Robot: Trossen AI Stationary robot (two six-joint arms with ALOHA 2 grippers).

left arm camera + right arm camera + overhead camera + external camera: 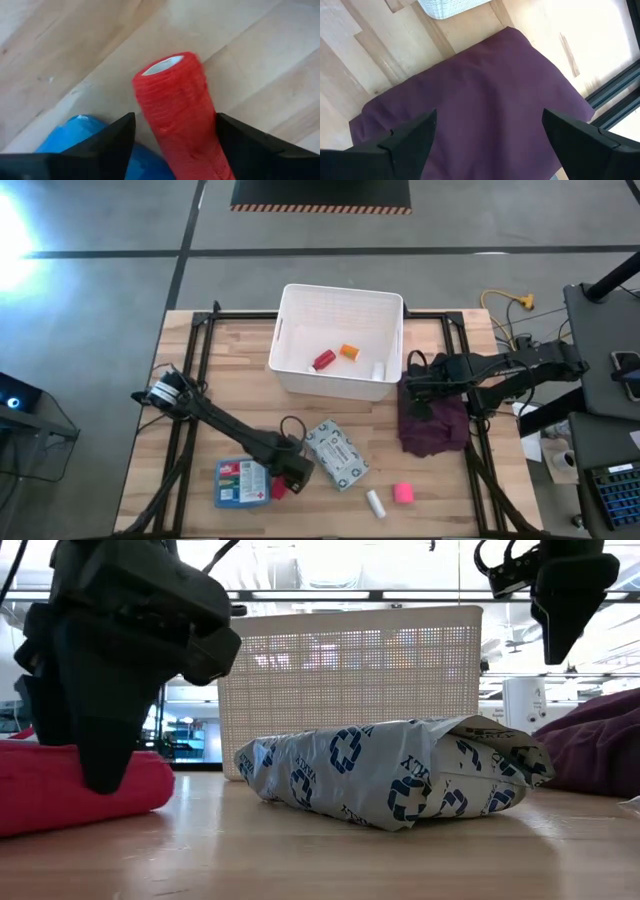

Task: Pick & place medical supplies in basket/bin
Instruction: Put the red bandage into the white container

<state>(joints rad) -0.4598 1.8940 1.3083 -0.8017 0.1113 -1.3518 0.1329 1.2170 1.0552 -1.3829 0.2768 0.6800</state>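
Observation:
A red roll (pixel 177 100) lies on the table beside the blue first-aid box (pixel 240 483). My left gripper (pixel 175 117) is low over it and open, one finger on each side of the roll. The roll also shows in the low view (pixel 150 785), behind the gripper (pixel 100 740). The grey-white patterned packet (pixel 337 453) lies flat to the right of them. A pink roll (pixel 403 493) and a white roll (pixel 375 502) lie near the front edge. The white basket (pixel 292 315) holds a red bottle (pixel 323 360), an orange bottle (pixel 349 351) and a white roll (pixel 378 370). My right gripper (pixel 415 385) hangs open and empty above the maroon cloth (pixel 485 100). My left gripper comes at the red roll from above, its fingers (pixel 112 142) along the roll's two long sides (pixel 205 125). A strip of the blue box shows between one finger and the roll. I cannot tell whether either finger touches it. The roll lies on the table.
The basket stands at the middle of the table's far side. The maroon cloth (pixel 432 425) lies to the basket's right, near the right edge. Black frame rails (pixel 200 350) run along the table's left and right sides. Bare wood shows along the front.

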